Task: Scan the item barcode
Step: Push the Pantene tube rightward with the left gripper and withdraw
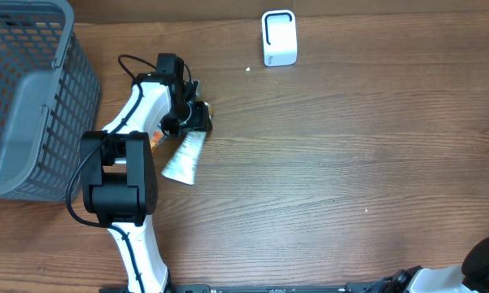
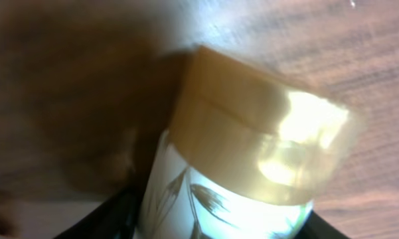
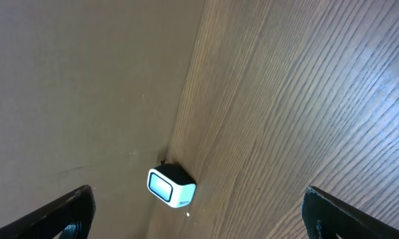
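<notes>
The left gripper (image 1: 197,118) is sitting low over the capped end of the tube (image 1: 183,159), its dark fingers (image 2: 103,219) flanking the tube's body in the left wrist view. Whether they are already pinching it or merely bracketing it cannot be told from these frames. The tube is lying flat on the wooden table (image 1: 350,163), just beside the left arm, near the grey basket (image 1: 32,106) and well apart from the scanner (image 1: 279,37), which is standing at the table's far edge. The step in hand is judged to be the pick-up, with the scan itself not yet begun. The next move is calling for a firm hold near the cap, a lift clear of the table, and a carry toward the scanner with the barcode turned to its window; where the barcode is printed is not showing. The right gripper (image 3: 202,216) is hanging with its fingers spread wide, holding nothing, and its wrist camera is looking down on the scanner (image 3: 171,187). The tube is appearing as soft white plastic with a leaf motif, widening to a flat tail. Its cap (image 2: 259,139) is an opaque gold cylinder, smooth, glossy and probably slippery. The scanner is a small rounded white box with a pale window, the basket a rigid open lattice, and the table matt wood grain.
</notes>
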You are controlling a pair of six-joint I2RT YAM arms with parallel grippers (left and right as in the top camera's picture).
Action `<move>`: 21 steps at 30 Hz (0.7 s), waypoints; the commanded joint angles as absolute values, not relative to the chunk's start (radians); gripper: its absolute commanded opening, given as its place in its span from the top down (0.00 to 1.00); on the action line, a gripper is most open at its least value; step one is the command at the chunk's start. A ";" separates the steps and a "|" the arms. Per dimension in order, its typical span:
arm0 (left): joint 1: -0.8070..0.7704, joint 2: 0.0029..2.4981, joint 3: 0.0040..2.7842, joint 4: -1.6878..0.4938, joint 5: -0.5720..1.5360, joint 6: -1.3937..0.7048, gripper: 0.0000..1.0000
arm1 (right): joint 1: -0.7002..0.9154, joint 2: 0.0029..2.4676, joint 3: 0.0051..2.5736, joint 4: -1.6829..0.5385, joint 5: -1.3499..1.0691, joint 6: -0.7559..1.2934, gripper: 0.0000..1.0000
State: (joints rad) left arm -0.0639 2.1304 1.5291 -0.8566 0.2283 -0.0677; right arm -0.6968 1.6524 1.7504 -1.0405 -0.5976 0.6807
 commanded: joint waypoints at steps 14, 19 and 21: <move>-0.131 2.163 1.563 -1.077 0.852 -0.067 0.61 | -0.696 1.652 1.757 -1.035 -0.591 0.681 0.00; -0.211 2.163 1.571 -1.075 0.865 -0.067 0.66 | -0.696 1.652 1.757 -1.035 -0.591 0.681 0.00; -0.237 2.163 1.589 -1.077 0.865 -0.068 0.65 | -0.696 1.652 1.757 -1.035 -0.591 0.681 0.00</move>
